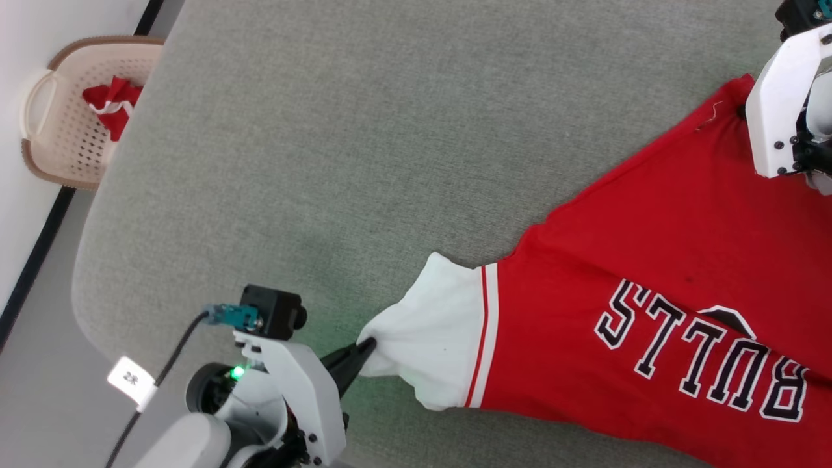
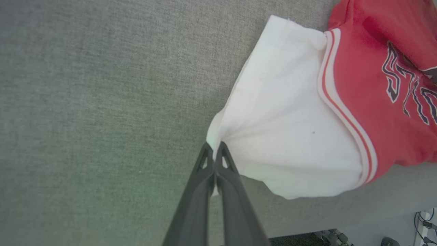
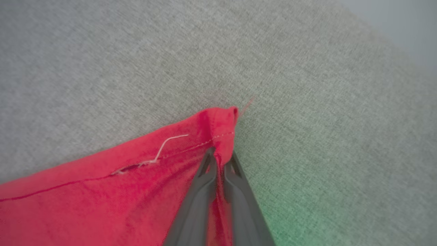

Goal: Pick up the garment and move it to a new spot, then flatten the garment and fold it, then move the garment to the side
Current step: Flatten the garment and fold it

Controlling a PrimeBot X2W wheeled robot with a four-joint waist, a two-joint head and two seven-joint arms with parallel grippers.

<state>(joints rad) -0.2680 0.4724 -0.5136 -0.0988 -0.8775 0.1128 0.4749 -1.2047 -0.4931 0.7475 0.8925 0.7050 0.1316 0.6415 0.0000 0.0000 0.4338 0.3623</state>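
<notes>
Flattening seems in hand: the left gripper (image 2: 214,150) clamps the white sleeve (image 2: 290,119), the right gripper (image 3: 221,156) clamps the red hem corner (image 3: 222,126), and the garment (image 1: 650,227) between them likely needs an even outward pull.

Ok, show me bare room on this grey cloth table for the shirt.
Free: the wide stretch of grey cloth table between the beige lattice basket at left and the red white-sleeved jersey shirt at right. Crowded: from lower middle to upper right, under the shirt, where the left gripper pinches its sleeve and the right gripper its red hem corner.
</notes>
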